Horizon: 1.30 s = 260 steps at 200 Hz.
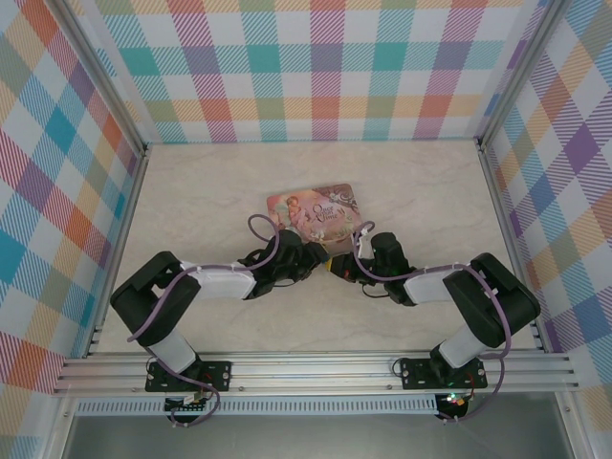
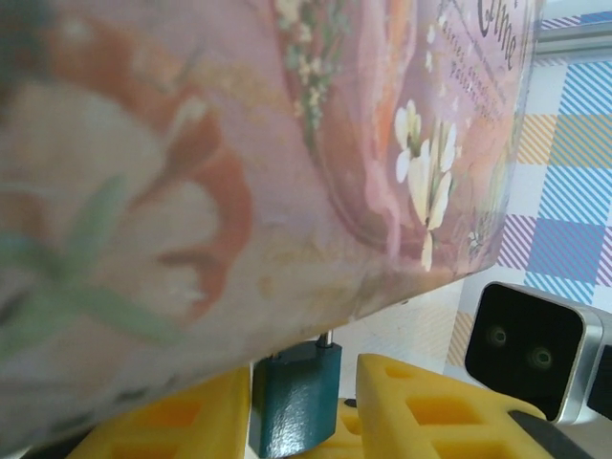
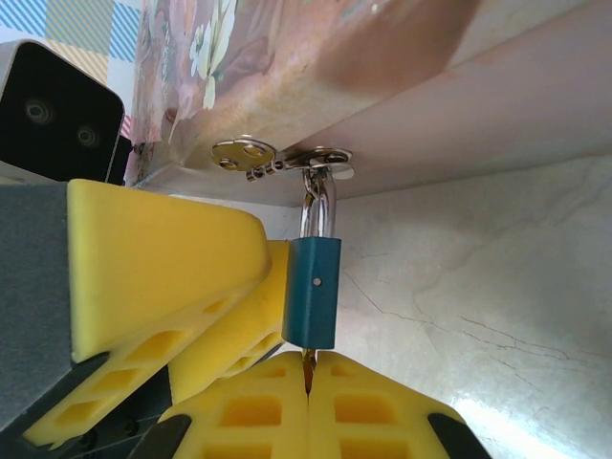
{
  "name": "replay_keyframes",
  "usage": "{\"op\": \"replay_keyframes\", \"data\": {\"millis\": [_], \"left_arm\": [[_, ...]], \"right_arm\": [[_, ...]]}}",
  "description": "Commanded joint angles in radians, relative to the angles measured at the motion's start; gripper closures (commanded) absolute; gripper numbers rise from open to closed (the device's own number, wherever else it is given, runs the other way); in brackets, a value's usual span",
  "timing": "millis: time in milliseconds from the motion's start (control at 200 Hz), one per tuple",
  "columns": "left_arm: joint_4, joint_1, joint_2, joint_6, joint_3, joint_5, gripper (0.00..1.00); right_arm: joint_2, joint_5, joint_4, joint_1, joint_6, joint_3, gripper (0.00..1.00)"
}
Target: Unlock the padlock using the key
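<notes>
I've got L gripper [image 2: 301, 387] part open at tiny blue-bodied padlock [image 3: 313, 292] hanging from pink illustrated tin's [image 3: 287, 57] hasp. R gripper [image 3: 308, 384] is pinched tight on thin metal key [image 3: 307, 360] below, prob. entering keyhole.

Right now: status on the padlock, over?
Left tool part open at padlock. Right tool shut on key, tip in padlock's base. Shackle through hasp on pink tin, looks closed. Nothing blocking.
</notes>
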Motion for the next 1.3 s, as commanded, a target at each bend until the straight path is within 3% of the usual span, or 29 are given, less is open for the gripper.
{"op": "replay_keyframes", "data": {"millis": [0, 285, 830, 1295], "left_arm": [[0.034, 0.009, 0.036, -0.03, 0.012, 0.032, 0.67], [0.053, 0.008, 0.071, -0.068, 0.014, 0.056, 0.67], [-0.053, 0.009, 0.112, -0.122, 0.05, 0.099, 0.57], [-0.015, 0.011, 0.08, -0.102, 0.034, 0.055, 0.94]], "right_arm": [[-0.036, -0.004, 0.044, 0.006, 0.006, 0.03, 0.95], [-0.036, -0.003, 0.059, 0.006, 0.025, 0.027, 0.95], [-0.027, 0.001, 0.064, 0.006, 0.041, 0.033, 0.95], [-0.03, -0.008, 0.067, 0.001, 0.049, 0.027, 0.94]]}}
